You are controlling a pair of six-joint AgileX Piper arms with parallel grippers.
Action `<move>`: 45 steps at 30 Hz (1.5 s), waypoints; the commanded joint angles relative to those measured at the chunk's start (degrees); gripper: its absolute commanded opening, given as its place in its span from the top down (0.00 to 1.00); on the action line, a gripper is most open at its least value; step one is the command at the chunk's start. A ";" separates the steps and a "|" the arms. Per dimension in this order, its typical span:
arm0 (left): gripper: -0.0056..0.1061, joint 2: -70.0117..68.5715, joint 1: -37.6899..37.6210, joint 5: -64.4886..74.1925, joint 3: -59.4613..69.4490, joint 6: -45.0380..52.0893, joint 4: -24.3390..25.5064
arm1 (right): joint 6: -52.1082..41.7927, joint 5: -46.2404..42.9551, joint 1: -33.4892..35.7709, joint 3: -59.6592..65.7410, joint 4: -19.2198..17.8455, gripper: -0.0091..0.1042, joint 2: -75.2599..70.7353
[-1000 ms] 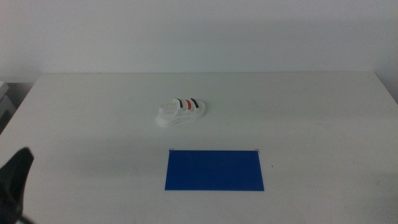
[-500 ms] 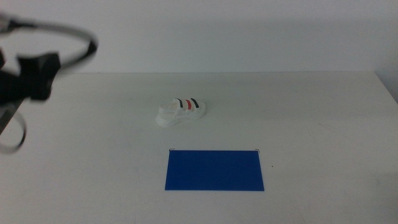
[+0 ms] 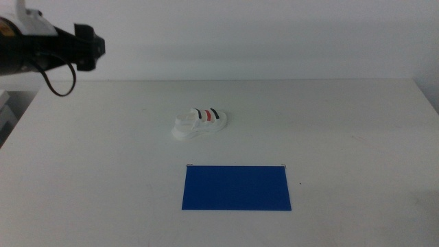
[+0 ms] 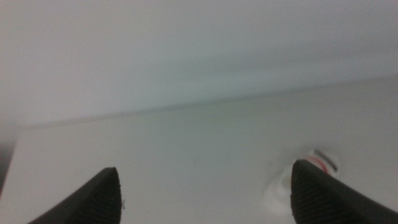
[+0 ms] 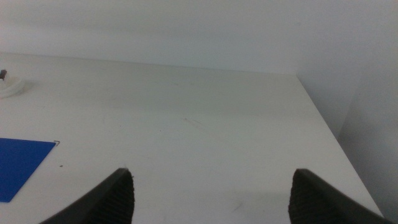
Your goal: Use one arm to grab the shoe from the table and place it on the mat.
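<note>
I see bare table [image 3: 103,158] round the shoe [image 3: 199,123], white, striped straps, apart from mat [image 3: 236,187], left gripper [image 4: 205,196] wide, high at far-left edge, right gripper [image 5: 211,193] wide

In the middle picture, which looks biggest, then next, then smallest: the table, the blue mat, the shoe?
Largest to smallest, as they look in the middle view:
1. Table, which fills most of the picture.
2. Mat.
3. Shoe.
The shoe lies farther from the camera than the mat, so it looks a bit smaller than it is.
</note>
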 commanded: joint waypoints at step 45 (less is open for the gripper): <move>0.11 43.16 -11.70 45.20 -53.17 14.82 4.71 | -0.47 -4.42 -0.14 0.28 -0.51 0.35 -1.49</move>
